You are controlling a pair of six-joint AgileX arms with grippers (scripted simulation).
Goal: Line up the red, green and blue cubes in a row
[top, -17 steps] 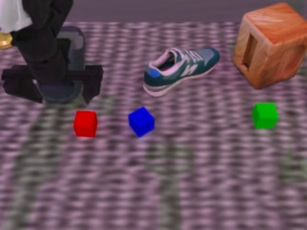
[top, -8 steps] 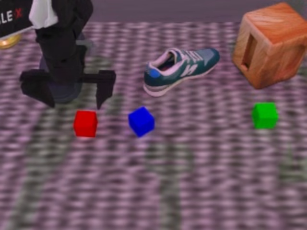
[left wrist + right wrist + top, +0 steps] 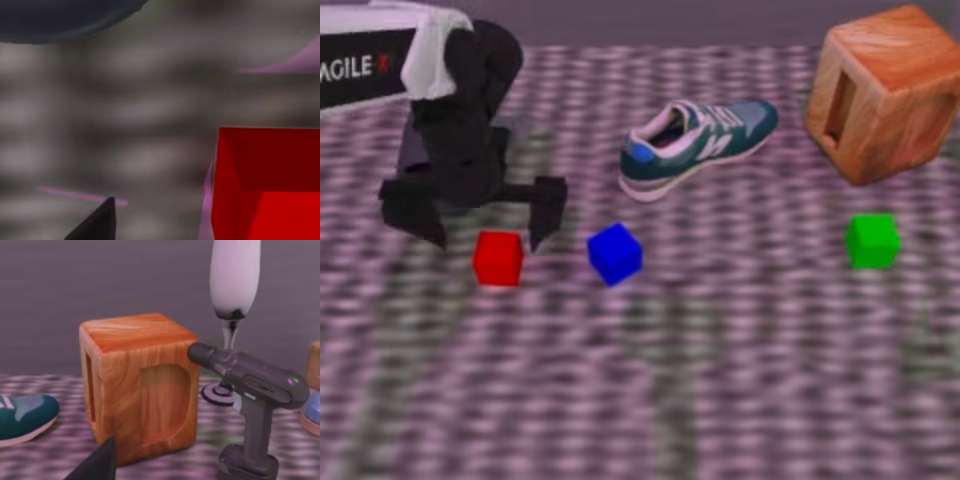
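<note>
Purple woven table (image 3: 740,380), left gripper (image 3: 488,218) spread wide, hovering behind red cube (image 3: 498,258)

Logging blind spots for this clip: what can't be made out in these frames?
- Right tool: absent from the top view; the right wrist view shows only a dark tip at the edge, so its state is unknown.
- Left tool: open in the top view above the small glossy red cube; how high it is cannot be told.
- Small glossy red cube: cut by the left wrist view's edge.
- Grey power drill: base cut off, right wrist view.
</note>
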